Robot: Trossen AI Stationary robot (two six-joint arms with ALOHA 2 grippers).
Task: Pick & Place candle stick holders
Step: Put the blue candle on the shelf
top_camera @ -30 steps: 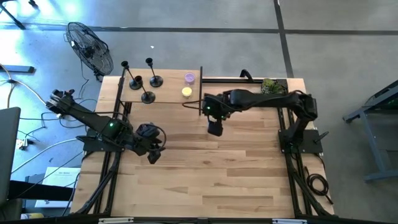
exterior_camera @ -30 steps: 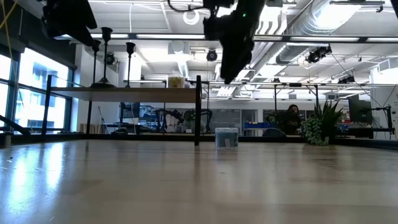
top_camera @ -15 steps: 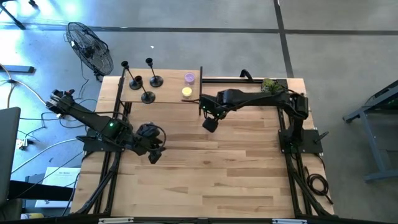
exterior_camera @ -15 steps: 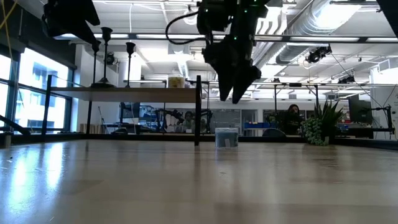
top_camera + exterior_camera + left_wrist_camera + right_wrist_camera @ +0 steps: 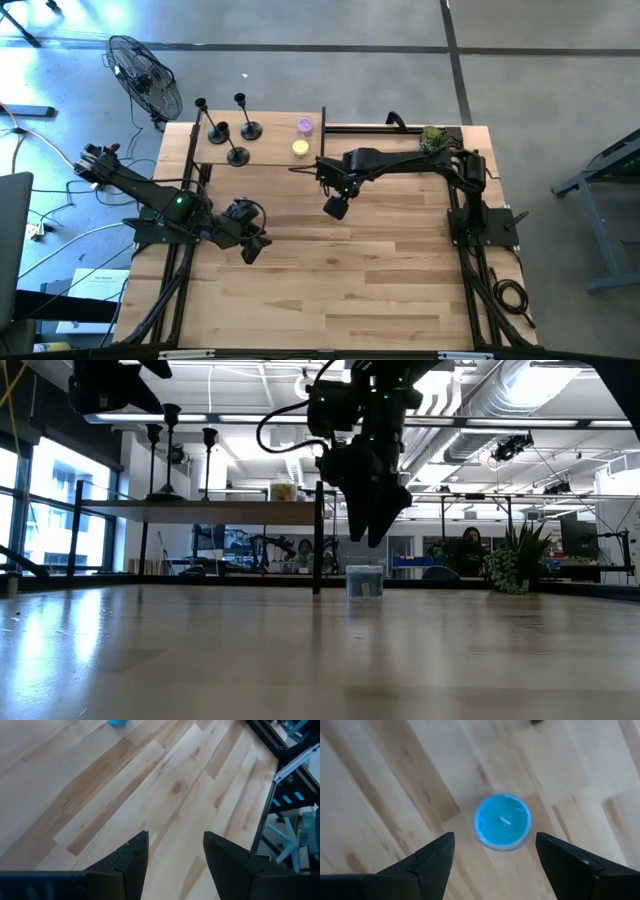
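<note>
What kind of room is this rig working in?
Most likely an open industrial lab or workshop: exposed ducts and pipes on the ceiling, a bare concrete floor around the wooden table, a standing fan, and more benches and a potted plant behind.

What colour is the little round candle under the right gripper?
Bright blue candle, clearest in the right wrist view, between the open right gripper fingers.

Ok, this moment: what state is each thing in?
Candle stick holders: three, upright on the raised shelf, untouched.
Blue candle: on the table, beneath the right hand, not held.
Right hand: open, empty, above the table.
Left hand: open, empty, over bare table.
</note>
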